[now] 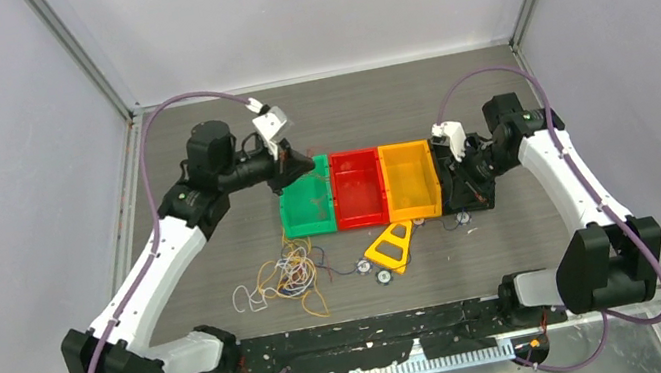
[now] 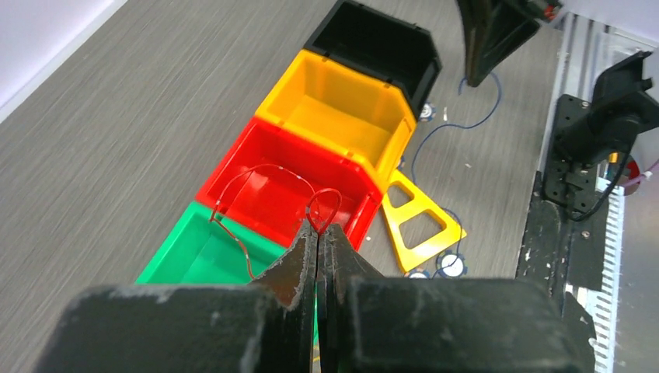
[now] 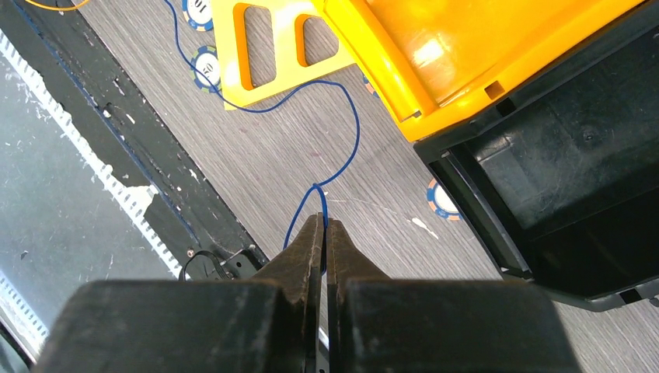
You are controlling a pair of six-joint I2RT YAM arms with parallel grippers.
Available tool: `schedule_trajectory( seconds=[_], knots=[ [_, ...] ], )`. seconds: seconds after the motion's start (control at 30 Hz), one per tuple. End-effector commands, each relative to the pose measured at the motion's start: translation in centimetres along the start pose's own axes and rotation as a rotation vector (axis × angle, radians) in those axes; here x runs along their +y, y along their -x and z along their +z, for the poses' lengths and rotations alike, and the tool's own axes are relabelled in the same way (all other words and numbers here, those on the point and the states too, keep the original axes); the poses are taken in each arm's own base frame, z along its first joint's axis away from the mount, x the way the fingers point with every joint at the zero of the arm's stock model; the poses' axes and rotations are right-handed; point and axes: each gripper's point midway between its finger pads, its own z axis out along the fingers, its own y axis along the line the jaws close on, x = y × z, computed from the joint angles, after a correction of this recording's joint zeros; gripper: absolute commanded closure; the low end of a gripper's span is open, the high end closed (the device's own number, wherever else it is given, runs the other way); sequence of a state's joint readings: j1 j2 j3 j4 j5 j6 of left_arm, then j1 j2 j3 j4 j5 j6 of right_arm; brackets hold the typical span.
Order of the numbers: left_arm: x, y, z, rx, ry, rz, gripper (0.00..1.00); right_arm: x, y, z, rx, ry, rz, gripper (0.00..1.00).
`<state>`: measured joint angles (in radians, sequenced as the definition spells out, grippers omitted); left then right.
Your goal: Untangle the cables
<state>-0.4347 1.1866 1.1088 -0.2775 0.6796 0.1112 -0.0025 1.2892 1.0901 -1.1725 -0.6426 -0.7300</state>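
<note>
A loose tangle of yellow, white and other thin cables (image 1: 286, 275) lies on the table in front of the green bin (image 1: 297, 220). My left gripper (image 1: 298, 167) hovers above the green and red bins, shut on a red cable (image 2: 339, 202). That cable loops out of the fingertips (image 2: 319, 229) and arcs over the red bin (image 2: 256, 198). My right gripper (image 1: 461, 170) is over the near edge of the black bin (image 1: 485, 196), shut on a blue cable (image 3: 357, 132). The blue cable trails across the table and over a corner of the yellow triangle (image 3: 272, 47).
Four bins stand in a row: green, red (image 1: 357, 187), orange (image 1: 409, 178) and black. A yellow triangle frame (image 1: 392, 245) and poker chips (image 1: 363, 266) lie in front of them. A black strip (image 1: 370, 327) runs along the near edge between the arm bases.
</note>
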Motion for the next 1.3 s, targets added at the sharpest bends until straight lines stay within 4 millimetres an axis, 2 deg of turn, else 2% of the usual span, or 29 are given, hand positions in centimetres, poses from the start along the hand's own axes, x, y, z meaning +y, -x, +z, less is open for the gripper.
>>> schedule_trajectory(
  seconds=[0.0, 0.13, 0.37, 0.5, 0.67, 0.73, 0.87, 0.9, 0.93, 0.97, 1.0, 1.07, 1.17, 1.23, 1.27],
  knots=[
    [-1.4, 5.2, 1.4, -0.119, -0.032, 0.102, 1.00, -0.1, 0.7, 0.1, -0.028, 0.002, -0.001, 0.95],
    [-0.6, 5.3, 3.6, -0.111, -0.009, 0.147, 1.00, -0.2, 0.6, 0.3, -0.029, -0.002, 0.011, 0.95],
    [0.9, 3.1, 8.9, -0.104, -0.003, 0.234, 1.00, -0.3, 0.3, 0.7, -0.022, 0.000, 0.028, 0.95],
    [1.1, -0.7, 11.3, -0.014, -0.042, 0.220, 1.00, -0.4, 0.1, 0.9, -0.012, 0.005, 0.039, 0.95],
    [-1.5, -7.3, 11.7, 0.134, -0.160, 0.139, 1.00, -0.6, -0.2, 0.9, 0.000, -0.006, 0.033, 0.95],
    [-1.8, -9.3, 12.1, 0.188, -0.168, 0.119, 1.00, -0.6, -0.2, 0.9, 0.001, -0.004, 0.033, 0.95],
    [0.7, -11.3, 13.7, 0.287, -0.079, 0.089, 1.00, -0.6, 0.0, 1.0, -0.001, 0.005, 0.037, 0.95],
    [1.3, -11.5, 14.0, 0.309, -0.064, 0.085, 0.95, -0.5, 0.0, 1.0, -0.003, 0.013, 0.040, 0.95],
    [1.8, -11.3, 14.3, 0.319, -0.058, 0.078, 0.83, -0.4, 0.1, 1.0, -0.005, 0.017, 0.040, 0.95],
    [2.0, -11.0, 14.2, 0.325, -0.063, 0.060, 0.73, -0.2, 0.2, 1.0, -0.009, 0.028, 0.043, 0.95],
    [2.0, -10.2, 14.0, 0.316, -0.074, 0.038, 0.66, -0.1, 0.3, 0.8, -0.011, 0.032, 0.041, 0.95],
    [1.3, -7.8, 12.5, 0.267, -0.118, 0.019, 0.52, 0.1, 0.5, 0.6, -0.013, 0.041, 0.039, 0.95],
    [-0.8, -4.9, 8.3, 0.194, -0.210, 0.063, 0.38, 0.8, 0.4, 0.6, -0.001, 0.052, -0.011, 0.95],
    [-2.1, -4.7, 5.0, 0.186, -0.255, 0.121, 0.31, 1.4, 0.2, 0.7, 0.009, 0.056, -0.050, 0.95],
    [-2.6, -5.5, 3.3, 0.211, -0.271, 0.142, 0.29, 2.1, 0.3, 0.7, 0.014, 0.060, -0.081, 0.95]
  ],
)
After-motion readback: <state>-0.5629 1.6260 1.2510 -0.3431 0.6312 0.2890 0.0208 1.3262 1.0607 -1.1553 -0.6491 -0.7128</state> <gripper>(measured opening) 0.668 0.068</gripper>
